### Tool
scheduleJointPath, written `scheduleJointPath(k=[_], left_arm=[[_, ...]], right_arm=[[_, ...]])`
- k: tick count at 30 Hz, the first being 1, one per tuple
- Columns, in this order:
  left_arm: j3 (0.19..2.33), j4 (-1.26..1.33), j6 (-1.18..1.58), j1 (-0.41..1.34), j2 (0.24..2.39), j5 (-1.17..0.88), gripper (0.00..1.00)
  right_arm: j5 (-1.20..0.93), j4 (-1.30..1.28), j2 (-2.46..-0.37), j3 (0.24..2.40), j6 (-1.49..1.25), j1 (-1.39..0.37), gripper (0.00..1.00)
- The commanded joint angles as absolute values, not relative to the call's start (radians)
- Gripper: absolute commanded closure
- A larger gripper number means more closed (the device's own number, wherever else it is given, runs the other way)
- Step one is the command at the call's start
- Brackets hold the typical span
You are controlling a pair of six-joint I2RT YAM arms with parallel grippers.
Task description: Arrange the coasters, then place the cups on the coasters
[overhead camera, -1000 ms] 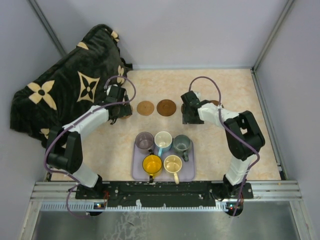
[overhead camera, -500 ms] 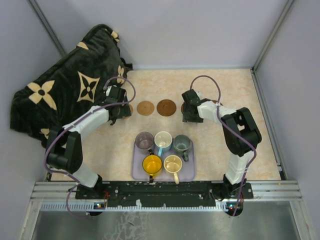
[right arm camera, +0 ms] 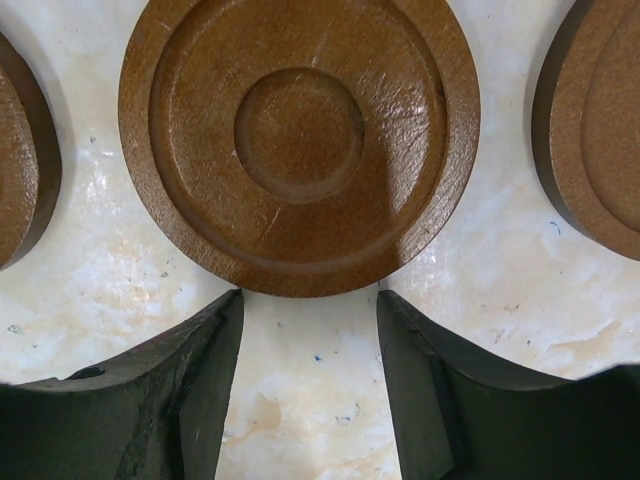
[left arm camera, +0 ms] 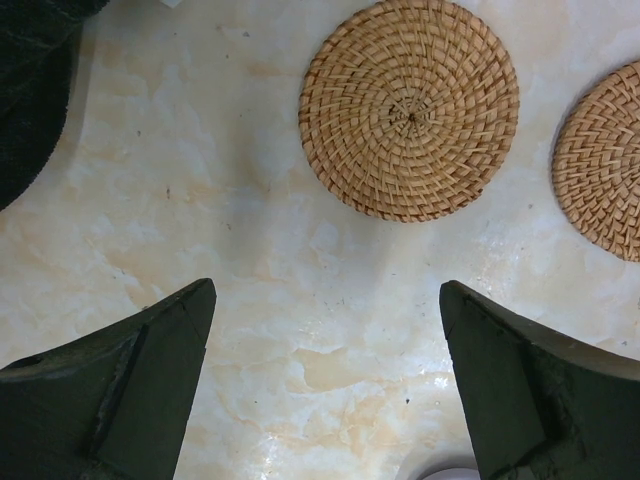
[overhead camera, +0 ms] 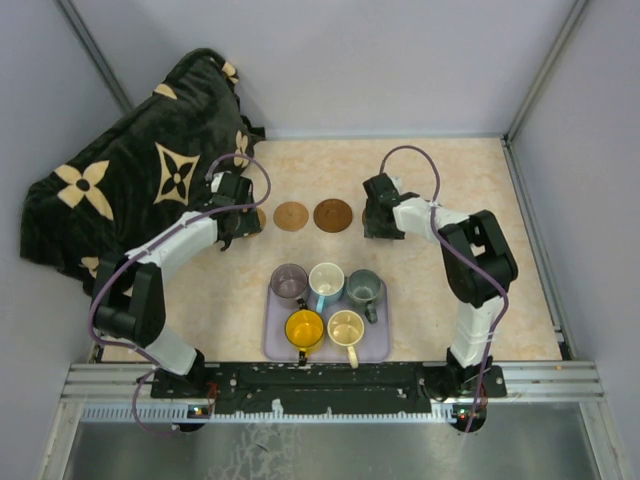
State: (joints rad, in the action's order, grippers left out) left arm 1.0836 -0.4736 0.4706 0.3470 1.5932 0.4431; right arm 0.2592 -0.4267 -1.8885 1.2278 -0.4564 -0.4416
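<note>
Two light tan woven coasters lie in the left wrist view, one at centre and one cut by the right edge. My left gripper hangs wide open over bare table just short of them. Below my right gripper lies a dark brown coaster, its near rim just past the open fingertips and nothing between them. More dark brown coasters show at the left edge and at the right. Five cups stand on the lavender tray: purple, white, grey-green, yellow, cream.
A black blanket with cream flower shapes is heaped at the back left, close behind my left arm. Grey walls with metal posts enclose the table. Seen from above, one tan coaster and one dark coaster lie between the two grippers.
My right gripper has drifted slightly toward the back and its jaws have narrowed a little. The left arm, the cups and the visible coasters have not moved.
</note>
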Motion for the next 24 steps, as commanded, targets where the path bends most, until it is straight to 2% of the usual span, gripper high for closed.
scheduleJointPath(k=[1, 24], left_arm=[[1.077, -0.488, 0.474, 0.351, 1.590, 0.463, 0.01], [1.076, -0.487, 0.477, 0.351, 1.618, 0.482, 0.01]], right_arm=[[0.269, -0.416, -1.918, 1.264, -0.454, -0.427, 0.44], [0.238, -0.442, -1.972, 1.322, -0.448, -0.426, 0.44]])
